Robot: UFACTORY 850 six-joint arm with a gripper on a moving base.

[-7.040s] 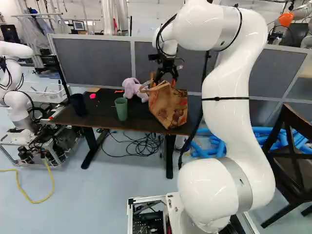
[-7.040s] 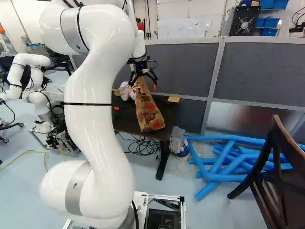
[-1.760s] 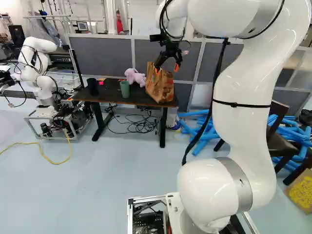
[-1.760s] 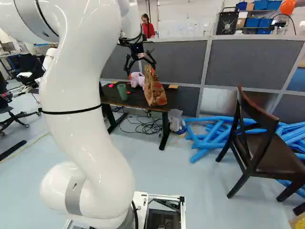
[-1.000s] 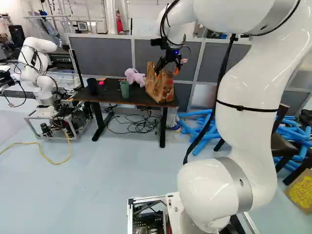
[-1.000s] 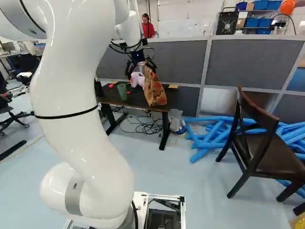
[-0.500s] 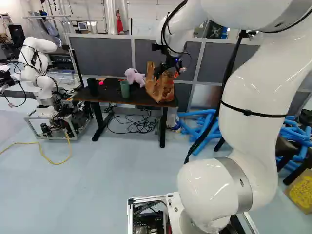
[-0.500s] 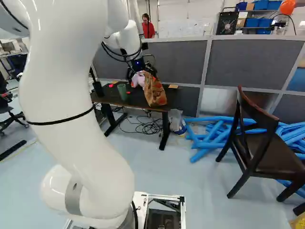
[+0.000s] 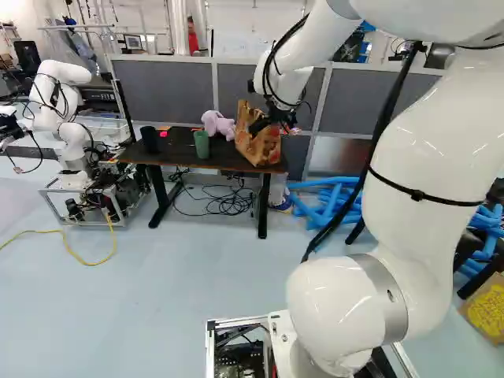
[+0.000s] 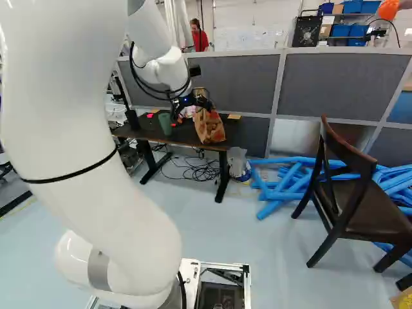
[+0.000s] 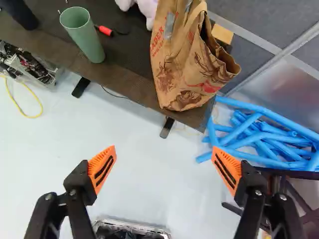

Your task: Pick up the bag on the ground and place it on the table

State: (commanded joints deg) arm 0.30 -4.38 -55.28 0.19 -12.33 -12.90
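Brown paper bag (image 11: 174,74), one, upright on surface (image 11: 124,82); lying at twelve o'clock, ahead of tool (image 11: 164,169); tool spread wide, gripping nothing; withdrawal towards six likely next.

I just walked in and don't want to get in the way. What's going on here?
A white robot arm is working at the table. Its end effector is open and empty. The brown paper bag stands on the table, ahead of it, near a green cup. The placing looks done.
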